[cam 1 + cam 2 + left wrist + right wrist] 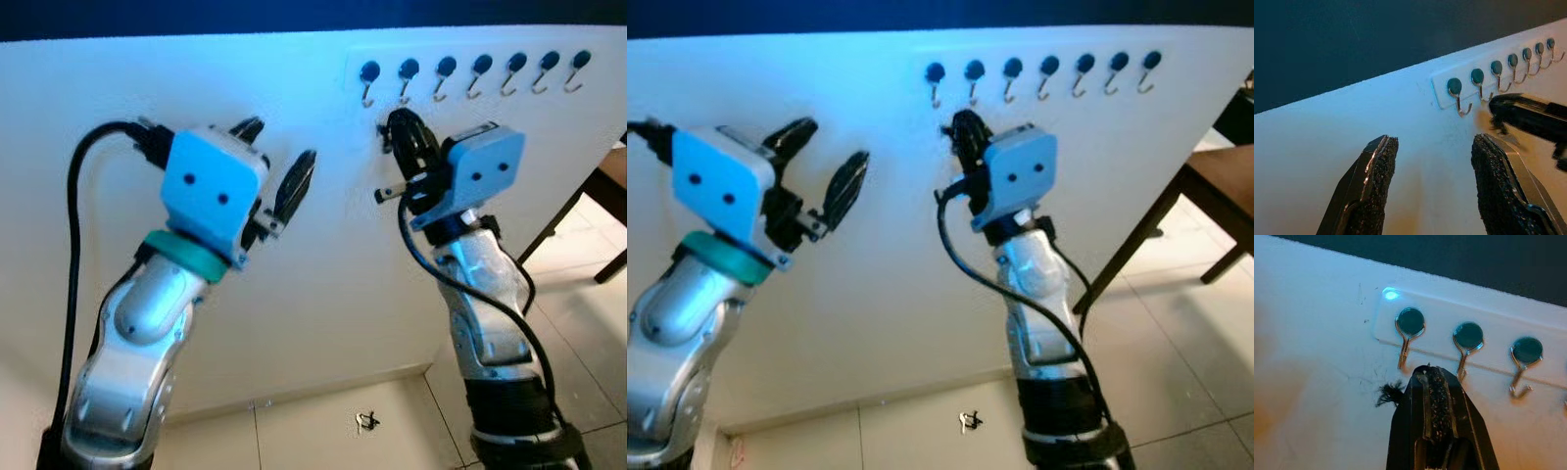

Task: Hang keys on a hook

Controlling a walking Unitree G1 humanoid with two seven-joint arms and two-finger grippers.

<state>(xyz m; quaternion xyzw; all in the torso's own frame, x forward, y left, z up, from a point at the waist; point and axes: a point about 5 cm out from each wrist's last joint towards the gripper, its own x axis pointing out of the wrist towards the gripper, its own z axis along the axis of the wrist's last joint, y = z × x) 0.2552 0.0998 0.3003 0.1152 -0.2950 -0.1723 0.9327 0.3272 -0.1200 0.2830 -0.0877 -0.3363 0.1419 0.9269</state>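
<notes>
White wall is faced at close range, a hook rail mounted high on it. Just below the rail's first hooks the right gripper is raised, rough black fingers pressed together; a dark frayed tuft shows beside them, though what is pinched cannot be told. Well aside from the rail, the left gripper is held spread and empty. Far beneath the rail, small metal keys lie on the tiled floor.

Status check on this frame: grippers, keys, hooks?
Right gripper shut, just below hook rack. Left gripper open, idle. Keys apparently on floor. All hooks bare.
</notes>
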